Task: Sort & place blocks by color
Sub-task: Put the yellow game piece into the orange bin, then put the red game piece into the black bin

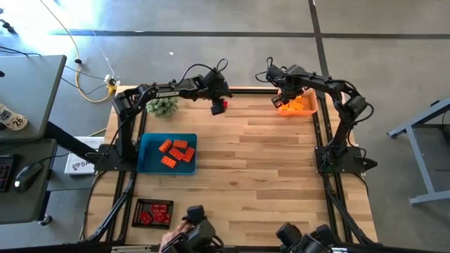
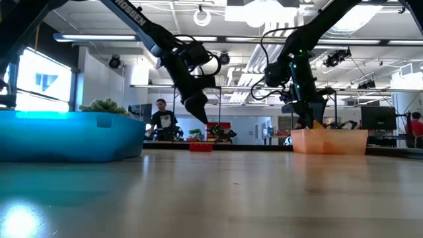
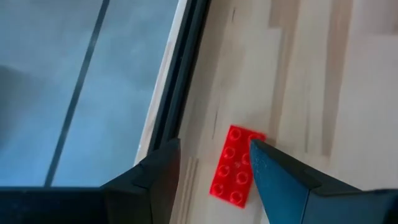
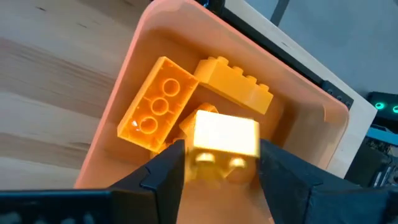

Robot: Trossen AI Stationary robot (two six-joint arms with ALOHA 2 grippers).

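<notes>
Yellow block (image 4: pixel 225 140) blurred between right gripper (image 4: pixel 219 163) fingers.

Both arms (image 1: pixel 169 91) are matte black, cable-looped; white lettering marks the left arm's link.

One camera hangs overhead, looking straight down on the whole pale wooden plank table (image 1: pixel 239 161). Another sits at tabletop height, facing level across into the workshop beyond (a person stands far back). The left wrist camera looks down, very near, on a small red studded plastic brick (image 3: pixel 235 167), which also shows at upper centre overhead. The right wrist camera peers closely into the shallow orange plastic tray (image 4: pixel 298 87), seen at upper right overhead and right of centre in the low view.
</notes>
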